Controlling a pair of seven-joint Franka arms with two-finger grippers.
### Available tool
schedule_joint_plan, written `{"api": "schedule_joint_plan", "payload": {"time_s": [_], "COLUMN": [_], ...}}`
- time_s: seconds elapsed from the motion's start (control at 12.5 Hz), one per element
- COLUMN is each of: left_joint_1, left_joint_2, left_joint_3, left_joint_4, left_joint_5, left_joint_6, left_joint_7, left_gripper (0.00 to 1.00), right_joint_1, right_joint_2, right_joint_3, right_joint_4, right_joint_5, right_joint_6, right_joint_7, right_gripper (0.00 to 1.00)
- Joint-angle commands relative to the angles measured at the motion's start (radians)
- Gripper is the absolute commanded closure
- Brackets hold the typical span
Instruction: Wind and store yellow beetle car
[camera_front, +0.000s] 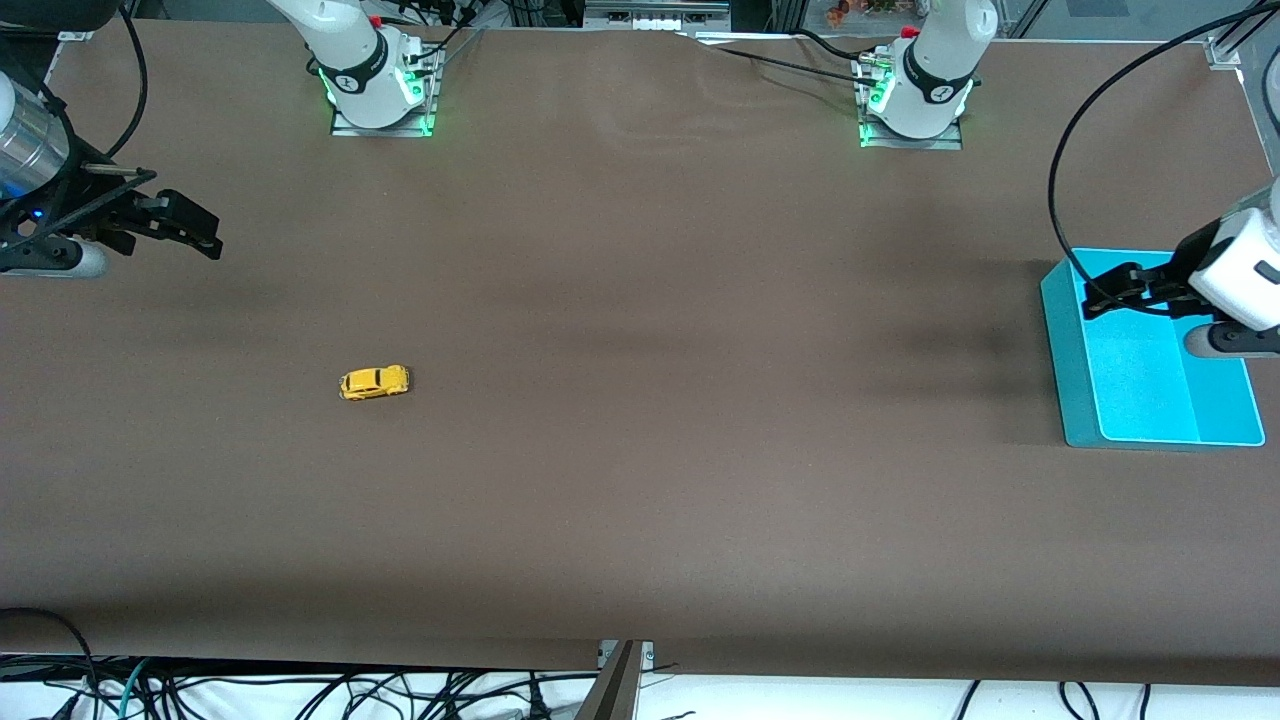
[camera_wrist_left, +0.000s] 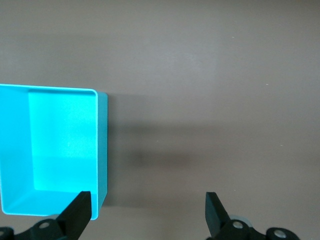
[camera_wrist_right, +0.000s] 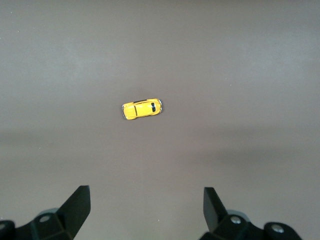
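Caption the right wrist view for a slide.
Open right gripper above the brown table, yellow beetle car standing on its wheels ahead, untouched.

No readable text, label, brand, number or sign is showing on anything in any of the three views
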Motion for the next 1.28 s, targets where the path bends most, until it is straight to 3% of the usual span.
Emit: {"api": "schedule_joint_plan", "payload": {"time_s": [0.0,1.2], "left_joint_1": [0.012,0.014], "left_joint_2": [0.002,0.003], "left_joint_3": [-0.003,-0.006], "left_joint_4": [0.029,0.040], "left_joint_5": [-0.010,-0.006], "left_joint_6": [-0.037,-0.074], "left_joint_7": [0.005,0.009], "left_gripper": [0.00,0.00], "right_joint_1": [-0.005,-0.003], "right_joint_2": [-0.002,0.003], "right_joint_3": [0.003,0.006], "right_joint_4": [0.005,0.017], "right_joint_5": [-0.010,-0.004], "right_joint_6": [0.003,0.003], "right_joint_7": [-0.012,-0.001], "right_gripper": [0.00,0.00]}}
